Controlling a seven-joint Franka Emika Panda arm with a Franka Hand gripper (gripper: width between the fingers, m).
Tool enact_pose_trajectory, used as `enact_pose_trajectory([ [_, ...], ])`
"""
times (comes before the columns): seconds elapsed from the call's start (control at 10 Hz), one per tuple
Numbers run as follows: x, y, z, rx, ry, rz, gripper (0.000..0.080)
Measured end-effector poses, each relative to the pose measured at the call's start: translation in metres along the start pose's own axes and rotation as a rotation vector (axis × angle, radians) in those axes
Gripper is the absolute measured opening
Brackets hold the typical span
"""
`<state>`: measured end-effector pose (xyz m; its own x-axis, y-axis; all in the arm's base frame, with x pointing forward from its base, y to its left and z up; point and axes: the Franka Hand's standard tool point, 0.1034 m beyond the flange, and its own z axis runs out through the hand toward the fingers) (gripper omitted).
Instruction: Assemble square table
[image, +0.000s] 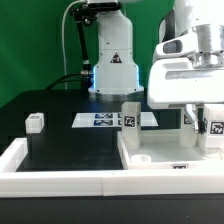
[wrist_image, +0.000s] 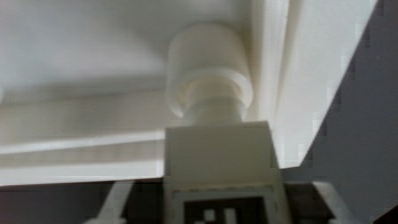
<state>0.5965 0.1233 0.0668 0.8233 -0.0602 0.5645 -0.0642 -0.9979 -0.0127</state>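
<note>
White arm (image: 110, 45) stands at the back of the black table (image: 60, 150). Its links go up out of the picture and come down again at the exterior view's right. There the hand hangs low, pointing down, over the right part of the top (image: 165, 150).

The gripper (image: 205, 122) is clamped on a leg (image: 213, 128). In the wrist view the fingers (wrist_image: 121, 205) press on both sides of the leg's tagged block (wrist_image: 219, 185). The leg's round end reaches forward and goes into a round white socket of the top (wrist_image: 89, 70), close to one edge.

The top lies flat at the front right of the table. A second leg (image: 130, 114) stands upright at its back left corner, with the tag facing the camera. A third leg (image: 35, 122) lies alone on the table, well apart at the exterior view's left. The marker board (image: 100, 120) lies between this leg and the top, in front of the arm's base.
</note>
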Motion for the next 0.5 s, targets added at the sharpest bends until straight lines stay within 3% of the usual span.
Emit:
enact_pose_trajectory([
  [0.5,-0.0010,-0.0006,0.0001,-0.002,-0.006,-0.012,0.0291],
])
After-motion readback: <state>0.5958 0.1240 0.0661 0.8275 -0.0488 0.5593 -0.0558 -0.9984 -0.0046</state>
